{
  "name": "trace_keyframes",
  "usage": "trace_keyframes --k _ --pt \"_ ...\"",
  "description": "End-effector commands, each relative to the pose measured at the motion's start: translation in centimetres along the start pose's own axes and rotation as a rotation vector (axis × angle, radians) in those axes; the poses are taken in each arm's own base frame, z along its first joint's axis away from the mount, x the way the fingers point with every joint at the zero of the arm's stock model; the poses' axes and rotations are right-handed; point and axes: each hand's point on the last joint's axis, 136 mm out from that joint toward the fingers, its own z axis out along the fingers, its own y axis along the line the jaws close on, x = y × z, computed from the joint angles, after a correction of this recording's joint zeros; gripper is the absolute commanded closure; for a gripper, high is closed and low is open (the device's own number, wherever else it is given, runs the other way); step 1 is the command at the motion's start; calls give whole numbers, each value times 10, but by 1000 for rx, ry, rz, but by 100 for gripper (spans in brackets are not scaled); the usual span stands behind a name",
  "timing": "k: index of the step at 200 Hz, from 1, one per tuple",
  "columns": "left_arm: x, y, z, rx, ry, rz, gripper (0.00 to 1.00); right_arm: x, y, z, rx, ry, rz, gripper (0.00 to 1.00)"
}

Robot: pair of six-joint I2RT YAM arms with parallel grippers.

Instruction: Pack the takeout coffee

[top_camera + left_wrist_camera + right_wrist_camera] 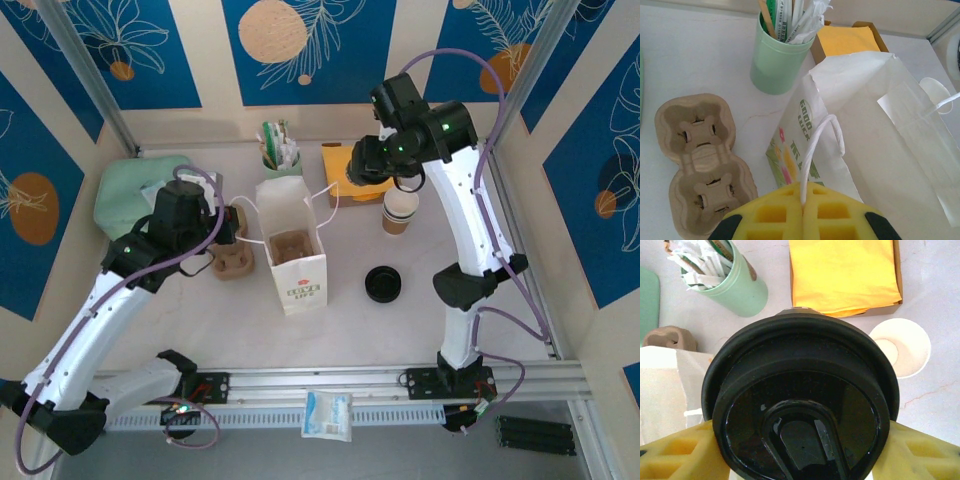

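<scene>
My right gripper (800, 452) is shut on the takeout coffee, a cup capped with a black lid (800, 405). The lid hides the cup body, and a yellow pad presses on each side. From above, that gripper (366, 166) hangs over the back of the table, right of the white paper bag (300, 275). The bag stands open with a pulp carrier (291, 245) inside. My left gripper (807, 200) is shut on the bag's white cord handle (812, 150), at the bag's left side (228, 228).
A stack of empty paper cups (400, 212) stands right of the bag, and a loose black lid (383, 283) lies in front of it. A second pulp carrier (700, 160), a green holder of sachets (777, 65) and a box of yellow napkins (845, 275) lie nearby.
</scene>
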Motion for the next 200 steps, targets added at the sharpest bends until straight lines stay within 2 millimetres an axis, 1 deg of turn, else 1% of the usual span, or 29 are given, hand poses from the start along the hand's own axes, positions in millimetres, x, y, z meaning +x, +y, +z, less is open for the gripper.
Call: trace_keyframes --k 1,89,113,144,168,186,200 --pt "-1 -1 -1 13 2 -8 99 4 7 -33 -70 -50 17 37" --pt "14 3 5 11 36 -34 100 6 26 -76 -182 -141 -11 38" --pt "15 3 5 14 34 -40 99 7 35 -92 -223 -185 -31 38" --pt "15 4 5 11 32 -40 100 9 53 -109 -297 -224 -56 38" --pt "14 2 4 16 28 -39 100 17 72 -112 -346 -214 -88 38" --pt "13 1 4 21 27 -39 100 24 87 -109 -372 -194 -112 38" --pt "13 1 4 21 27 -37 100 30 98 -104 -381 -169 -128 38"
